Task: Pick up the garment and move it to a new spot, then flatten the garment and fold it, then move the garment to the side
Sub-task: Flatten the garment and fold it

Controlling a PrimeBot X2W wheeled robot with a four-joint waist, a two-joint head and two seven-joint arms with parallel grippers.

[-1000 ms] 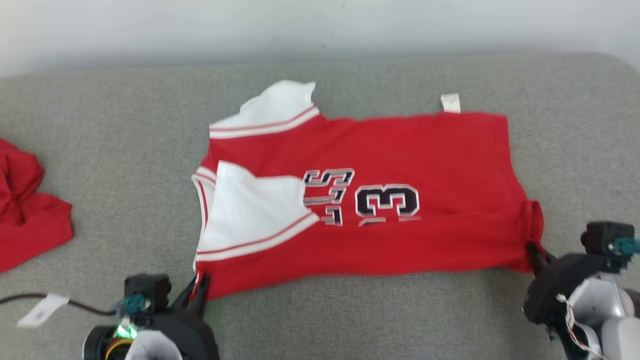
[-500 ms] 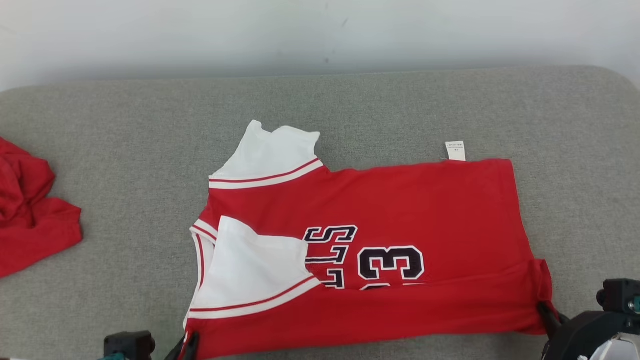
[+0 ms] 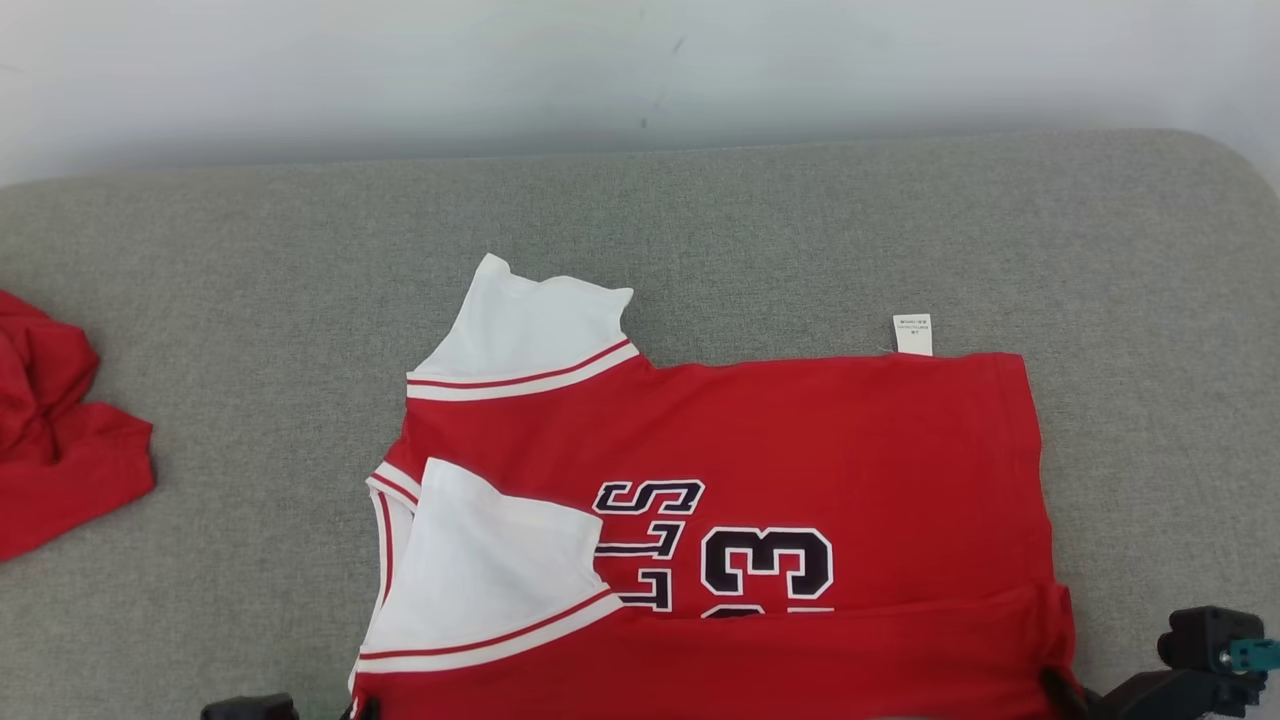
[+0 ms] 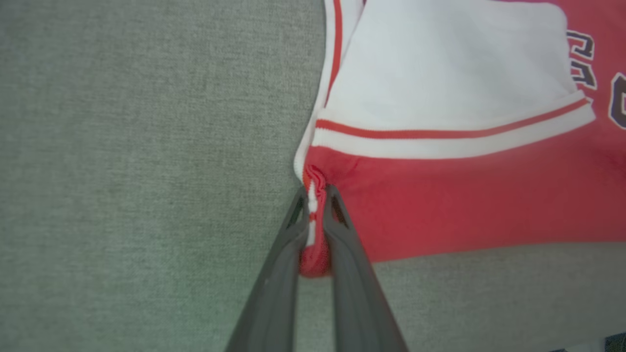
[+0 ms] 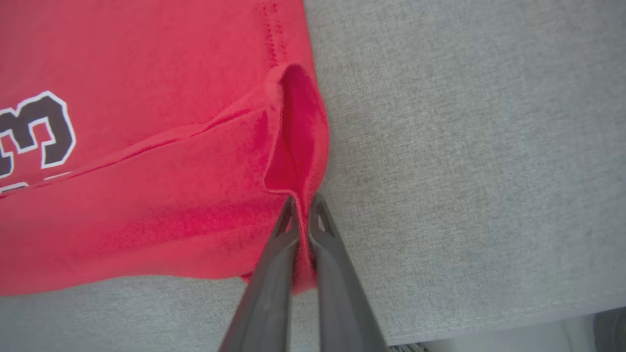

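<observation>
The garment (image 3: 800, 440) is a red jersey with white sleeves and dark numerals, spread sideways on the grey cushion (image 3: 250, 300). Its near strip lies folded over the lower part of the numerals. At the bottom left edge of the head view, my left gripper (image 3: 360, 708) is shut on the bunched sleeve-end corner. The left wrist view shows that gripper (image 4: 315, 188) pinching red and white fabric of the garment (image 4: 464, 205). My right gripper (image 3: 1055, 685) is shut on the near hem corner. In the right wrist view this gripper (image 5: 303, 200) clamps a raised fold of the garment (image 5: 146, 195).
A second red cloth (image 3: 50, 440) lies crumpled at the cushion's left edge. A white label (image 3: 912, 334) sticks out from the jersey's far edge. A pale wall (image 3: 600, 70) runs behind the cushion. The cushion's front edge (image 5: 538, 318) is close behind the right gripper.
Both grippers have drawn back toward me, dragging the garment nearer across the cushion. The view itself has shifted only slightly. Both grips have held.
</observation>
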